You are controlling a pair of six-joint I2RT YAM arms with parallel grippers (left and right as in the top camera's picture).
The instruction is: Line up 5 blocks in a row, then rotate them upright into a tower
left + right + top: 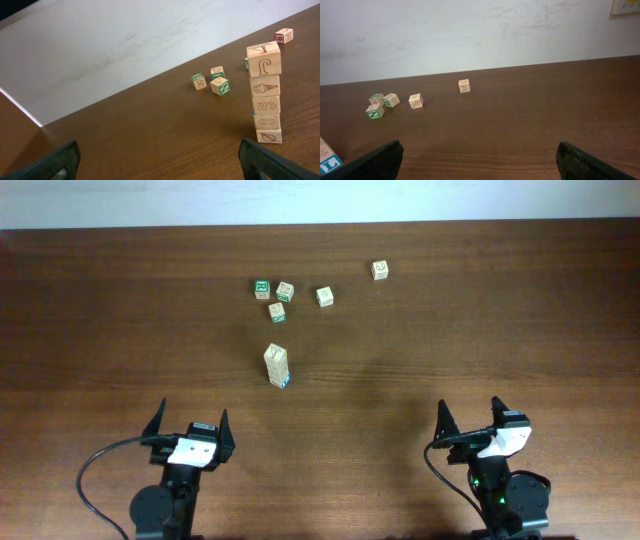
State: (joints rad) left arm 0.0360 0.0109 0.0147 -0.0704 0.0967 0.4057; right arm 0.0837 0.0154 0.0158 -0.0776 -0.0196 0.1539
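Observation:
The 5 blocks [277, 366] stand as one upright tower in the middle of the table. The left wrist view shows the tower [265, 95] at the right, pale cubes with a J, an ice cream, a 5, an 8 and a leaf. In the right wrist view only its base with a blue face [328, 161] shows at the bottom left corner. My left gripper [190, 425] is open near the front edge, well short and left of the tower, with bare table between its fingers [160, 156]. My right gripper [470, 420] is open at the front right, also empty [480, 152].
Loose cubes lie behind the tower: a green-framed one [261, 287], two pale ones with green marks [285, 290] [277, 311], another pale one [325, 297], and one farther right [380, 270]. The table's far edge meets a pale wall [480, 35].

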